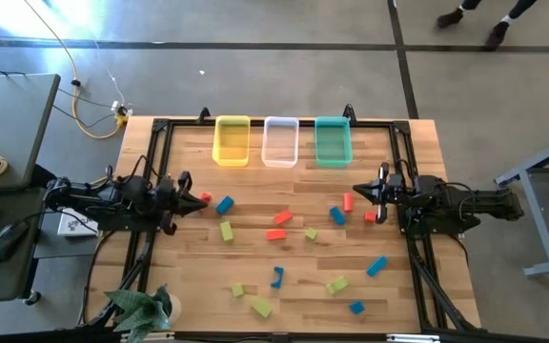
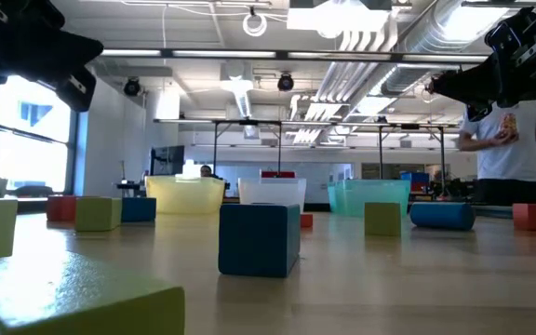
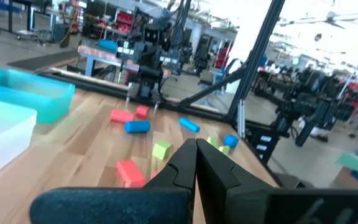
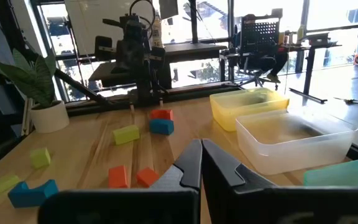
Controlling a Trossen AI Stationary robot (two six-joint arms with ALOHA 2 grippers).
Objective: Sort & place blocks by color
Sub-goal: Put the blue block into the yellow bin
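Observation:
Several small blocks in blue, red-orange and yellow-green lie scattered flat on the wooden table [image 1: 294, 257], among them a blue arch [image 1: 277, 277], a red bar [image 1: 275, 234] and a green bar [image 1: 337, 284]. My left gripper [image 1: 191, 194] hovers level at the table's left side, shut and empty, with a red block [image 1: 205, 197] and a blue block [image 1: 224, 204] on the table just beyond its tips. My right gripper [image 1: 358, 191] hovers level at the right side, also shut and empty, close to a red block [image 1: 348, 201]. The wrist views show both pairs of fingers closed, left [image 3: 196, 149] and right [image 4: 201, 147].
A yellow bin [image 1: 233, 140], a clear bin [image 1: 280, 141] and a teal bin [image 1: 333, 141] stand in a row at the table's far edge. A potted plant [image 1: 141, 307] sits at the near left corner. A person [image 2: 510, 140] stands in the room behind the table.

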